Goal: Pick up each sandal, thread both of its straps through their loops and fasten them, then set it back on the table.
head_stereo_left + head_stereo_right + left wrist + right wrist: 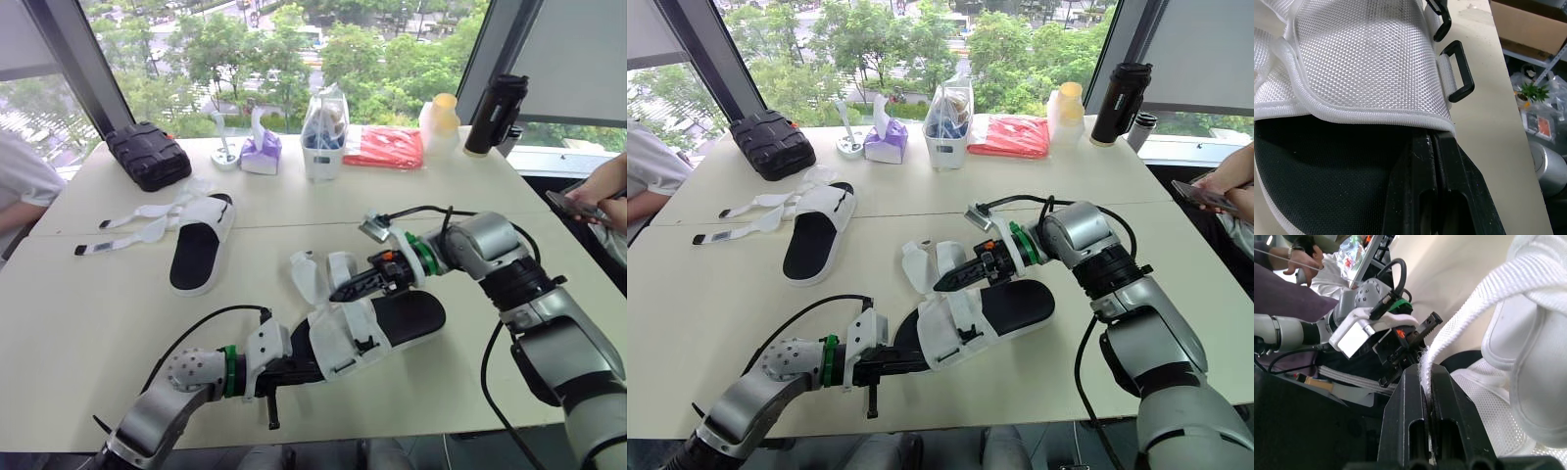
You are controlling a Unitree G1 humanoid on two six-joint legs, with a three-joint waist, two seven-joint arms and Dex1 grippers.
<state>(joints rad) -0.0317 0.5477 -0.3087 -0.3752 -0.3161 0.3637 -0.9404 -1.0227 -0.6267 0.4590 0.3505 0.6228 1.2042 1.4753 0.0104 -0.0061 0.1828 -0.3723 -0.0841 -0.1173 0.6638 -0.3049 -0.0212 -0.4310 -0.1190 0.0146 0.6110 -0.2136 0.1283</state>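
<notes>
White webbing strap (pixel 1464 318) is pinched tight between the fingers of my right gripper (pixel 343 290), just above the sandal (pixel 411 315). My left gripper (pixel 1432 139) lies fingers-together on its black footbed (pixel 1312 176), tips hidden under the mesh flap (pixel 1361 63). The second sandal (pixel 201 245) lies well beyond my left fingers.

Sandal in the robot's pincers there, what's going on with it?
The robot is partway through fastening the near sandal on the table. Its left pincer is clamped on one end of the sandal, while the right pincer pinches a white strap and holds it up. One black loop on the sandal's side has nothing threaded through it yet. A second sandal lies further back, with its loose straps spread out flat.
</notes>
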